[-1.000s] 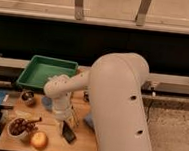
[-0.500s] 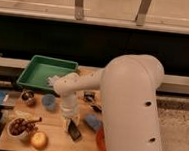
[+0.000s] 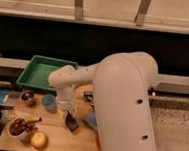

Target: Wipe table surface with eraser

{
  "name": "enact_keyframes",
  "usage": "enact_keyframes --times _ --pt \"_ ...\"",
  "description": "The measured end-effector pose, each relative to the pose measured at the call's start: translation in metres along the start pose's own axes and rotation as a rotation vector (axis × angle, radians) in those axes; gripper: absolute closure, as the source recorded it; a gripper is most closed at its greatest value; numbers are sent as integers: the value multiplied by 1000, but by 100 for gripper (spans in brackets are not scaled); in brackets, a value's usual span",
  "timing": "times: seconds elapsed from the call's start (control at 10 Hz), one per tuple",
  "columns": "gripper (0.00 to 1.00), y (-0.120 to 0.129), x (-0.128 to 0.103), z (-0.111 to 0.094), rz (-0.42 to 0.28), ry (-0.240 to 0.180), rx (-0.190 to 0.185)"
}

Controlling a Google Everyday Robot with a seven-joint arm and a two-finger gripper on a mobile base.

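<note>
eraser (image 3: 72, 123) held in end effector (image 3: 68, 112)

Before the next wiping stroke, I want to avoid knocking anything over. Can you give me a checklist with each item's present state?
1. Gripper at the eraser: ok, it is right over it, mid-table.
2. Hold on the eraser secure: cannot tell.
3. Eraser flat on the table surface: cannot tell; it looks tilted.
4. Room toward the picture's left: not ok, the small blue container stands close beside the gripper.
5. Room toward the near edge: not ok, the bowl of dark food and the round orange fruit sit there.
6. Green tray out of the way: ok, it is at the far left corner.
</note>
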Motion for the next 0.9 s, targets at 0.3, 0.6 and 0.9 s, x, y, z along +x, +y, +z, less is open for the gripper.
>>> enact_keyframes --times 0.3,0.6,0.9 --pt "81 30 -17 -3 -97 -4 8" --pt "81 58 -13 12 -157 13 -6" --pt "81 51 9 32 -138 47 -37"
